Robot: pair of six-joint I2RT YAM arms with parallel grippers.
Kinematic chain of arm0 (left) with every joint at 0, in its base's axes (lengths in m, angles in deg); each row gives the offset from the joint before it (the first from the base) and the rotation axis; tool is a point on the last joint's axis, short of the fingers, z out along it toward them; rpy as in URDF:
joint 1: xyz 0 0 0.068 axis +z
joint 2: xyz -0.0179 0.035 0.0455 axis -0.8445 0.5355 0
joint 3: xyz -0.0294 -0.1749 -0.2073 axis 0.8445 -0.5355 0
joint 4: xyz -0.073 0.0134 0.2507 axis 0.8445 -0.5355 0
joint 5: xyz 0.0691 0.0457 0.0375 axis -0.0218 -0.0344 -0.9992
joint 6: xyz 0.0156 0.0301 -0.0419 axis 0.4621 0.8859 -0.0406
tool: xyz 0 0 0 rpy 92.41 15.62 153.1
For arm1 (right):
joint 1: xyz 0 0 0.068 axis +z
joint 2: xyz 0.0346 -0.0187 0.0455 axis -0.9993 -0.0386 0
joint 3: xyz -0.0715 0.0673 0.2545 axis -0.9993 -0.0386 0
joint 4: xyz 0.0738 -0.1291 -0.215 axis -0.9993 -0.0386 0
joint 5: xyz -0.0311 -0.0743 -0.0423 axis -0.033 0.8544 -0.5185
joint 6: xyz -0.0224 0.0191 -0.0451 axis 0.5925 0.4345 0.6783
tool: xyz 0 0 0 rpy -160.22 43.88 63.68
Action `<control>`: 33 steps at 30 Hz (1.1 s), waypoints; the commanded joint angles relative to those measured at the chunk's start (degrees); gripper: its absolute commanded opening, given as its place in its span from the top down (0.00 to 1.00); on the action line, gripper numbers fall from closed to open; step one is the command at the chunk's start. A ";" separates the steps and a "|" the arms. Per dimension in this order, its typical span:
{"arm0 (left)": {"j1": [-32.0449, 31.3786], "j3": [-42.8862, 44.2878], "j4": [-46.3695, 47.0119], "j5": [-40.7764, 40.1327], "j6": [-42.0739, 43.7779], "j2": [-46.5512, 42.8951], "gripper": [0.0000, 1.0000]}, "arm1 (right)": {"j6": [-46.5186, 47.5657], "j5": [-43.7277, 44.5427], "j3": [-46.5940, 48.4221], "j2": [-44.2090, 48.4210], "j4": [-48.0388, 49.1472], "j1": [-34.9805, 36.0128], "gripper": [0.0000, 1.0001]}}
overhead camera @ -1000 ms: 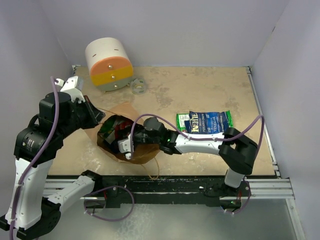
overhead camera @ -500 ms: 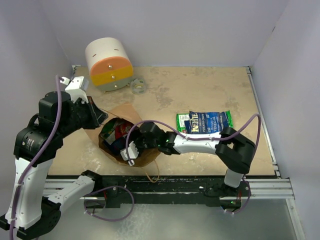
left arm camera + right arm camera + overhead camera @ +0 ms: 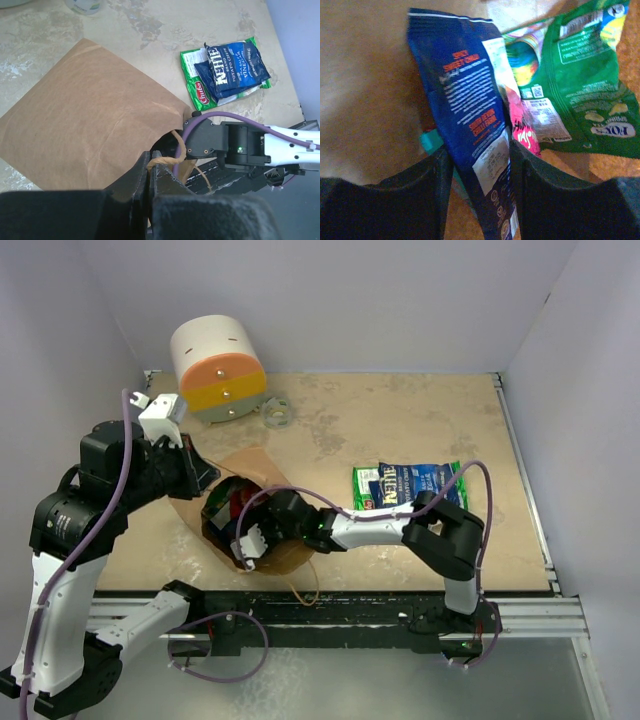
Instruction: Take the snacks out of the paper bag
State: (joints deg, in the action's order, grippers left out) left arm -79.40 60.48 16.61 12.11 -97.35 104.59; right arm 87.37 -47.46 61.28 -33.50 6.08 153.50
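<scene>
Since a second ago we see the right gripper [image 3: 247, 543] pushed deeper into the paper bag [image 3: 255, 462] mouth, jaws spread wider. They now straddle a dark blue packet [image 3: 470, 110] inside the bag, with a green packet [image 3: 580, 90] and a pink packet [image 3: 525, 135] just beside it; we cannot tell if it is pinched. Left gripper [image 3: 150, 172] is clamped on the bag's rim by the handle, and we note three more packets [image 3: 408, 483] lying flat right of the bag, apart from it.

Paper bag [image 3: 90, 115] plain kraft brown. Dark blue packet [image 3: 465, 100], orange lettering, dead ahead of me; green packet [image 3: 585, 85] at two o'clock, pink packet [image 3: 522, 135] peeking between. My fingers [image 3: 420, 200] black.
</scene>
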 commanded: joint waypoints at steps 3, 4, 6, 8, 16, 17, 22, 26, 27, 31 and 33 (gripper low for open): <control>0.06 1.08 2.28 1.01 0.71 -1.07 1.00 | -3.29 10.06 3.83 -4.15 13.37 0.14 0.60; 0.05 1.09 2.21 0.91 0.68 -1.14 1.00 | -3.56 11.30 4.04 -4.50 14.06 0.12 0.71; 0.00 1.17 2.11 0.13 0.55 -1.24 1.00 | -4.24 11.70 4.27 -3.87 14.26 0.16 0.90; 0.05 1.08 1.66 -1.39 0.20 -1.28 1.00 | -5.20 9.63 4.28 -1.92 12.05 0.13 0.99; 0.05 -0.11 1.65 -7.30 -1.92 -0.89 1.00 | -20.08 -3.02 2.79 9.66 1.86 0.12 1.00; 0.07 -0.55 2.18 -7.51 -2.04 -1.16 1.00 | -23.10 -4.55 2.11 10.90 2.26 0.16 1.00; 0.07 -2.09 4.75 -8.24 -2.99 -2.26 1.00 | -32.75 -4.76 0.61 14.50 1.95 0.15 1.00; 0.02 -2.25 5.34 -9.57 -3.40 -2.90 1.00 | -39.87 -6.17 -1.22 17.84 0.98 0.12 1.00; 0.03 -2.32 5.47 -9.93 -3.45 -3.21 1.00 | -43.65 -6.06 -1.28 18.65 1.44 0.07 1.00; 0.04 -2.81 5.72 -11.35 -3.71 -4.02 1.00 | -52.11 -6.83 2.70 20.76 -6.54 0.01 1.00; -0.01 -3.06 5.72 -12.31 -4.37 -4.19 1.00 | -52.66 -9.15 5.09 22.44 -13.36 -0.06 1.00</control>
State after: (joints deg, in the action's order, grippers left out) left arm -79.40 57.69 18.98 2.60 -100.19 101.20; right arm 43.15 -51.98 60.89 -15.71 1.69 153.65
